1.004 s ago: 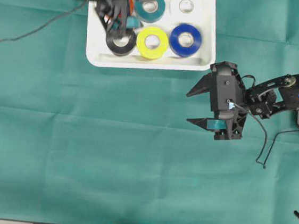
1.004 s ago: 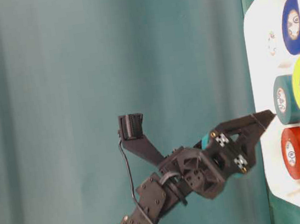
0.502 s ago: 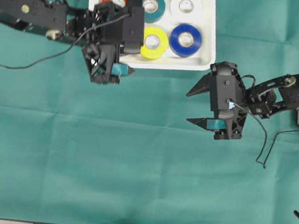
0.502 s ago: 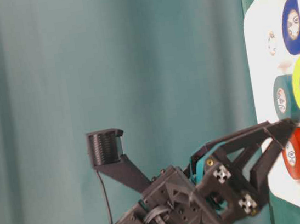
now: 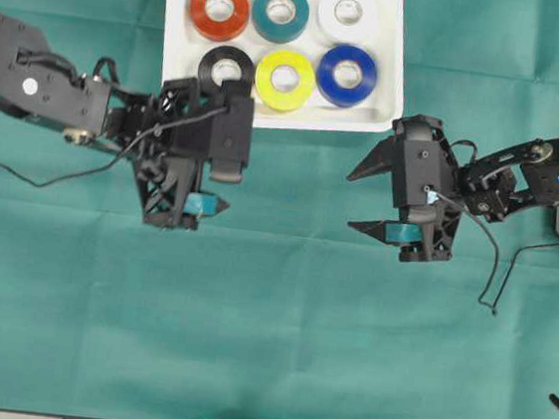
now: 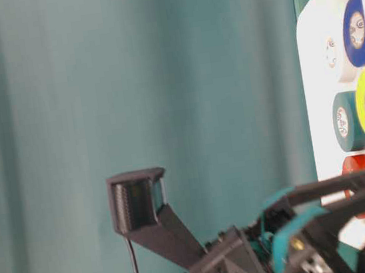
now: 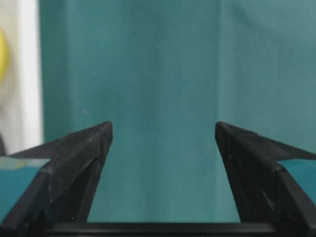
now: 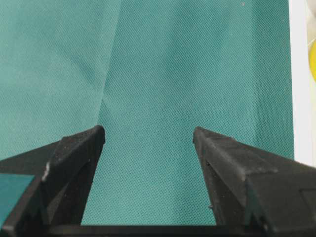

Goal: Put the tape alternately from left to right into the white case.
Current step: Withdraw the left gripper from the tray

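The white case (image 5: 275,109) sits at 12 o'clock on the green cloth (image 5: 268,318) in the overhead view, and holds all six rolls in two rows of three. Far row, from the 9 o'clock side to the 3 o'clock side: orange-red roll (image 5: 219,8), teal roll (image 5: 281,12), white roll (image 5: 347,12). Near row: black roll (image 5: 225,67), yellow roll (image 5: 285,79), blue roll (image 5: 347,75). Each roll lies flat with its pale core facing up, and neighbours stand close together or touching. The left gripper (image 5: 217,188) is outside the case, just off its 7 o'clock corner, over bare cloth; its body partly overlaps the case rim near the black roll in this view. Its wrist view shows the jaws parted with only cloth between them, a strip of case rim and a sliver of yellow at 9 o'clock; it holds nothing. The right gripper (image 5: 359,198) hovers over the cloth off the case's 5 o'clock corner, apart from the rim, fingers pointing toward 9 o'clock. Its jaws are spread wide and empty; the wrist view shows cloth between them and the case rim at 3 o'clock.
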Tool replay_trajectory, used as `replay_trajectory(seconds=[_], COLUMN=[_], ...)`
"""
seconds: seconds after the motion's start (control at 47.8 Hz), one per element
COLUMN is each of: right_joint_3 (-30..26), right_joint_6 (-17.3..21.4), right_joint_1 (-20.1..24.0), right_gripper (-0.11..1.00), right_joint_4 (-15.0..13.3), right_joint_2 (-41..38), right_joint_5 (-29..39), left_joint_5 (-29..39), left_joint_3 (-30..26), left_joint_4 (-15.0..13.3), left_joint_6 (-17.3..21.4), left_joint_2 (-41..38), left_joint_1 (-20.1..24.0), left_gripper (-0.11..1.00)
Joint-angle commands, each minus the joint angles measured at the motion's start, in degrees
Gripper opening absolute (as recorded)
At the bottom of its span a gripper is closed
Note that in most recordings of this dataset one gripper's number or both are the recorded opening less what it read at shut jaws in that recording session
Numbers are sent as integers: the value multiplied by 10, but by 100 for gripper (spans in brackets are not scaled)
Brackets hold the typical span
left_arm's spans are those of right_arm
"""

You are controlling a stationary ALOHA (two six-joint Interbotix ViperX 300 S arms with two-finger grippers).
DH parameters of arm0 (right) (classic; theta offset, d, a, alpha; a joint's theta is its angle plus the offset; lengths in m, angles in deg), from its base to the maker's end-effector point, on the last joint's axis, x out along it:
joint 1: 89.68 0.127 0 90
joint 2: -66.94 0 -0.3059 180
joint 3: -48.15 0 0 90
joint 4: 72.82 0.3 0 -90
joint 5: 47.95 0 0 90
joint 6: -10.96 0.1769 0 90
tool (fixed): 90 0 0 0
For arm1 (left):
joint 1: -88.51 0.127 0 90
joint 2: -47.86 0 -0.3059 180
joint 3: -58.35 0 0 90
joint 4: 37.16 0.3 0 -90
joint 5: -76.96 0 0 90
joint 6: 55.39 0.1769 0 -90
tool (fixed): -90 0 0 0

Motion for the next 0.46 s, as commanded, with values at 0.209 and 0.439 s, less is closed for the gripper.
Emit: replay_trajectory(seconds=[0.209,0.439], right_joint_3=[-11,-13], right_joint_6=[1,1], right_joint_1=[1,1], right_gripper=[79,80], right_joint_4=[2,2], right_joint_2=[4,8], right_joint_5=[-4,1], left_joint_5=[-3,-3], left_joint_3=[13,25], left_joint_4=[-1,-1], left_joint_6=[-15,-15], left_joint_2=[35,57], left_joint_1=[-7,-7], left_gripper=[40,40])
